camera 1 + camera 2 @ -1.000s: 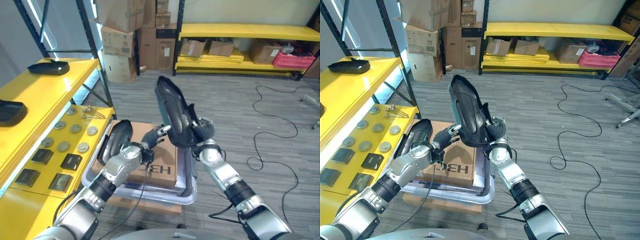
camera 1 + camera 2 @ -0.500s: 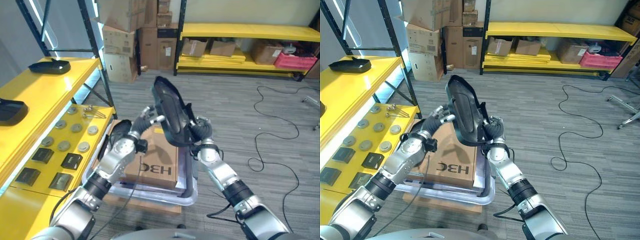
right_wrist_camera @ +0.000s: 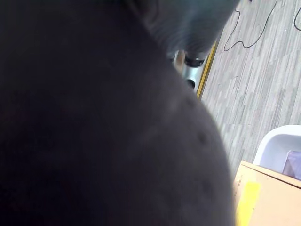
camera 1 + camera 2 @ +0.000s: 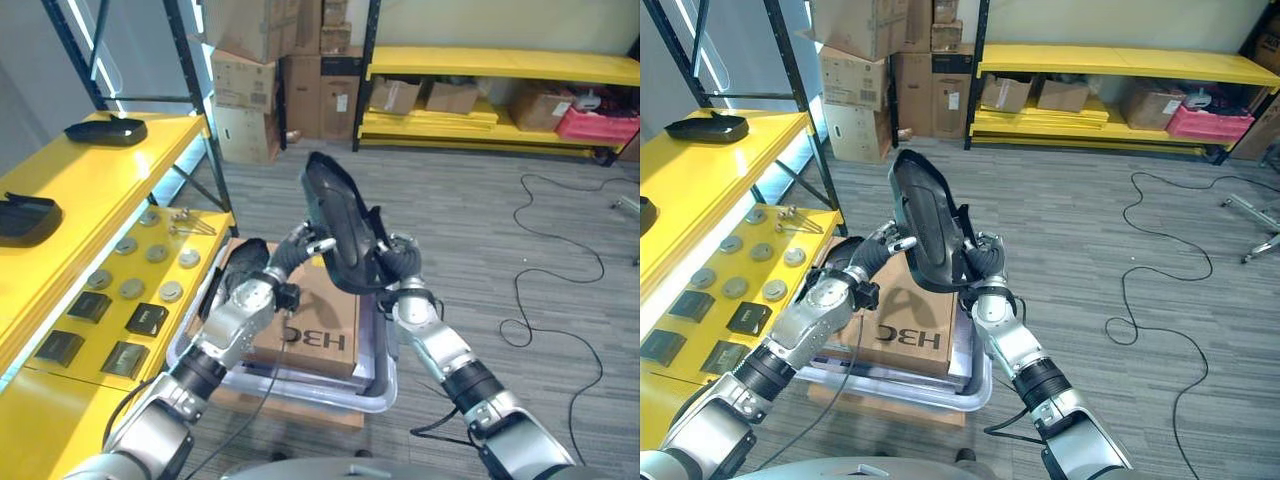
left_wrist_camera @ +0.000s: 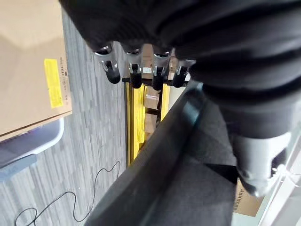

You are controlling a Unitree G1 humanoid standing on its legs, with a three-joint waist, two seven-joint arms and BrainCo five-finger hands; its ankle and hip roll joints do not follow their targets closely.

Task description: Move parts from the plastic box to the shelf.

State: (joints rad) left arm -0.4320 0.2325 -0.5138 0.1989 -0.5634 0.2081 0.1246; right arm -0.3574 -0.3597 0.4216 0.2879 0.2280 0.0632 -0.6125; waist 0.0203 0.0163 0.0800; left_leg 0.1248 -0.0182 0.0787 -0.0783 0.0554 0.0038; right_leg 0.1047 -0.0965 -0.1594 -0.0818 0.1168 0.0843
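Note:
A long black moulded part (image 4: 335,215) stands upright above the plastic box (image 4: 385,385), and my right hand (image 4: 403,268) is shut on its lower end. My left hand (image 4: 258,297) reaches up to the part's left side with its fingers (image 5: 134,70) straight. The part's edge (image 5: 178,179) lies between them and the thumb (image 5: 258,165). Up close, the same part (image 3: 94,117) covers most of the right wrist view. A second black part (image 4: 238,272) lies at the box's left side, beside a cardboard carton (image 4: 315,325). The yellow shelf (image 4: 110,185) runs along my left.
Two black parts (image 4: 105,130) (image 4: 25,215) lie on the shelf's top level. Its lower level (image 4: 60,390) carries round metal discs (image 4: 150,270) and dark square parts (image 4: 145,320). Cardboard boxes (image 4: 245,80) and a yellow rack (image 4: 500,65) stand behind. A black cable (image 4: 545,300) loops on the floor to the right.
My left hand has risen from over the box to the left side of the held part. The part has shifted slightly left in my right hand.

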